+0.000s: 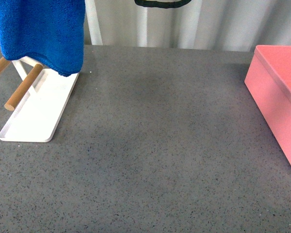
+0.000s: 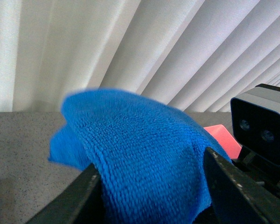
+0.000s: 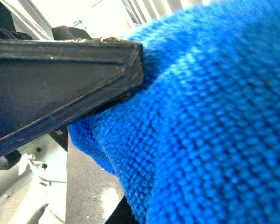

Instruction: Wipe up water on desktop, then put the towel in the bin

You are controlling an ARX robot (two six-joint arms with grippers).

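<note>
Between the two dark fingers (image 2: 79,200) of my left claw (image 2: 151,193): the towel (image 2: 144,144), bunched, filling the whole gap. I judge the claw clamped on it. Right claw (image 3: 133,140): one finger (image 3: 60,88) lies hard against the same cloth and the other barely shows, so whether it grasps or merely touches I cannot tell. A grey camera housing (image 2: 263,123) sits close by in the left wrist view; both arms seem crowded at the cloth.

Front view: neither claw shows. Near ground is the desktop (image 1: 155,165), dark grey, speckled, bare at centre. No puddle I can pick out for certain.

Towel at 11 o'clock, hanging from above the frame, long axis vertical. Its wavy lower hem is free over the white tray (image 1: 39,114) with wooden rods (image 1: 22,90); touching a rod or just clear, unsure.

Key relation: open desktop lies down and toward 5 o'clock from the hem, so the next move calls for lowering and carrying that way.

Cloth: bright blue, looped pile, thick, looks dry.

Farther off, at 3 o'clock, the bin (image 1: 281,92), salmon pink, well apart from the towel, on my right arm's side. Pale curtain (image 1: 208,24) behind.
</note>
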